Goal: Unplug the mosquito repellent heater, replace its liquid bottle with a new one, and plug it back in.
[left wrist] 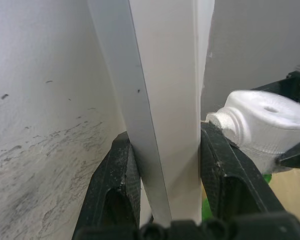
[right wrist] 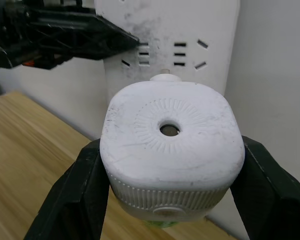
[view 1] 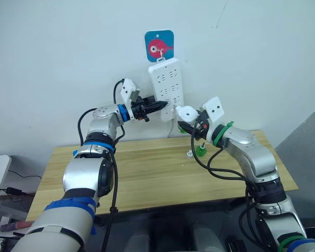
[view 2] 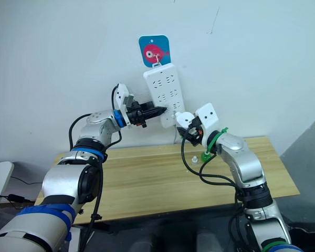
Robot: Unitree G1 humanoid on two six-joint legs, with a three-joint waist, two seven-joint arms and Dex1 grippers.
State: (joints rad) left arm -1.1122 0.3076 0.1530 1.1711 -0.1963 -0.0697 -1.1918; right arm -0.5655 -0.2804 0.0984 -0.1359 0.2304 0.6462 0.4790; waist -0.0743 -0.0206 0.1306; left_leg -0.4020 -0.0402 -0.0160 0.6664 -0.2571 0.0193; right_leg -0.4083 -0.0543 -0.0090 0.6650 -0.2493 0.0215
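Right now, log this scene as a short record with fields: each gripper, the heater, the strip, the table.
left gripper: fingers closed on the edge of the power strip, bracing it
right gripper: shut on the mosquito repellent heater
heater position: held close to the strip's lower sockets; whether it is plugged in cannot be told
power strip: white, hanging on the wall under a blue fish hook plate
table: wooden; a green bottle and a small cap stand on it beneath the right arm
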